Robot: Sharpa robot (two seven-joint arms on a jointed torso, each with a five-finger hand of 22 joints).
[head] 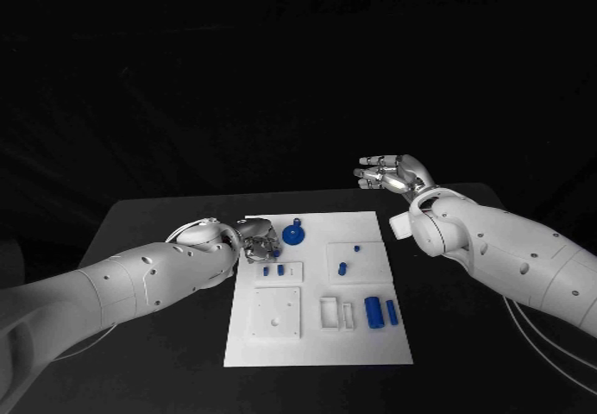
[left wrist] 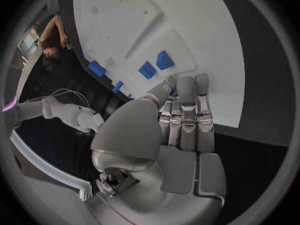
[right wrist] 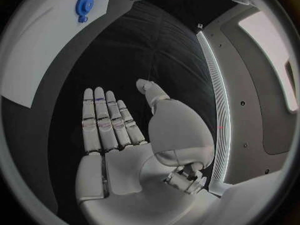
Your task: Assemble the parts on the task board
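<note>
Left hand [head: 255, 238] sits low over the task board [head: 361, 341] at its 10 o'clock corner, fingers curled with the thumb closed against them in the left wrist view, a small blue piece between thumb and fingertips; whether the fingertips grip it I cannot tell. Round blue gear [head: 293, 234] lies just at 3 o'clock of that hand. Two small blue pegs [head: 273, 271] stand in a block at the hand's 6 o'clock. Right hand [head: 392, 175] is raised off the board's 1 o'clock corner, well apart, palm flat, fingers extended and slightly spread, empty.

Rest of board: small blue pieces [head: 346, 265] on the raised square near centre, blue cylinder [head: 373, 313] and slimmer blue bar [head: 392, 312] at 4 o'clock beside an open white frame [head: 332, 314].

Judgement: early to mid stage. Pegs look seated; gear, cylinder and bar look loose and still need placing
</note>
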